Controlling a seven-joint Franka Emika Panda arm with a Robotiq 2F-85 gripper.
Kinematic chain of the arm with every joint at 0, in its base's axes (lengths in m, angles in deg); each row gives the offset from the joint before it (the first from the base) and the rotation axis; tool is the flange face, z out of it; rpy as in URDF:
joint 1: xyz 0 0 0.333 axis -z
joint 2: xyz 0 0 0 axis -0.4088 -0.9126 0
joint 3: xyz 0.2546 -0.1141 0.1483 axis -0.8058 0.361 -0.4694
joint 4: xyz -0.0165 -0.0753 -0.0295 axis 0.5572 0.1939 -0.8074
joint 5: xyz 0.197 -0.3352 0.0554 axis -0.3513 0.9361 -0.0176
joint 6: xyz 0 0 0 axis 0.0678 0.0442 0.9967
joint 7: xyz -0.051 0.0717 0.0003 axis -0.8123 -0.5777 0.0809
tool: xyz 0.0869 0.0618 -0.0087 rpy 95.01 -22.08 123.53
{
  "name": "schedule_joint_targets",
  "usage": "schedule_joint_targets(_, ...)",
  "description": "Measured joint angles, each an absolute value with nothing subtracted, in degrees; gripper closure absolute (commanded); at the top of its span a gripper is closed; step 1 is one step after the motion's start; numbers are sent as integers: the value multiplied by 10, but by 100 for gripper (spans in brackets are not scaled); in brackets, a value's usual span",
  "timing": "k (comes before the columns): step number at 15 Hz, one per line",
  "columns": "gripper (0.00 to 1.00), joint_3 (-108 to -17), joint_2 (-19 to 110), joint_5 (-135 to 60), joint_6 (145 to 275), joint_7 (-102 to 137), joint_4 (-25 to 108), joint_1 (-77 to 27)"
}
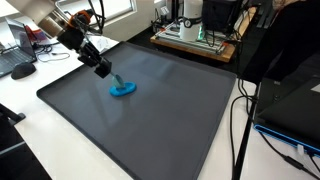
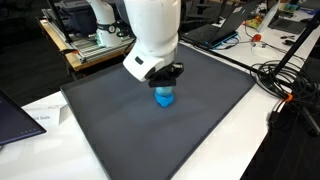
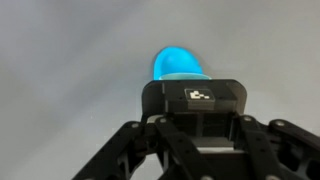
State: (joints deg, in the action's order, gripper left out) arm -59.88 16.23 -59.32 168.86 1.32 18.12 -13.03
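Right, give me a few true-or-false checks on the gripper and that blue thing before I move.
1. The gripper is closed on a pale teal item touching the blue object. True.
2. The blue object lies off the dark mat. False: it rests on the mat.
3. Several other items share the mat. False: only the blue object is on it.
4. Cables lie beside the mat. True.
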Motion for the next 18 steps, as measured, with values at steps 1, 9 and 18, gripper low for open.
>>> schedule_joint_targets(1,78,-596,174,-590,1703,15,182,-130)
schedule_joint_targets(9,78,-591,254,-539,1789,21,243,-156)
schedule_joint_targets(18,78,-590,306,-419,1886,-26,353,-251)
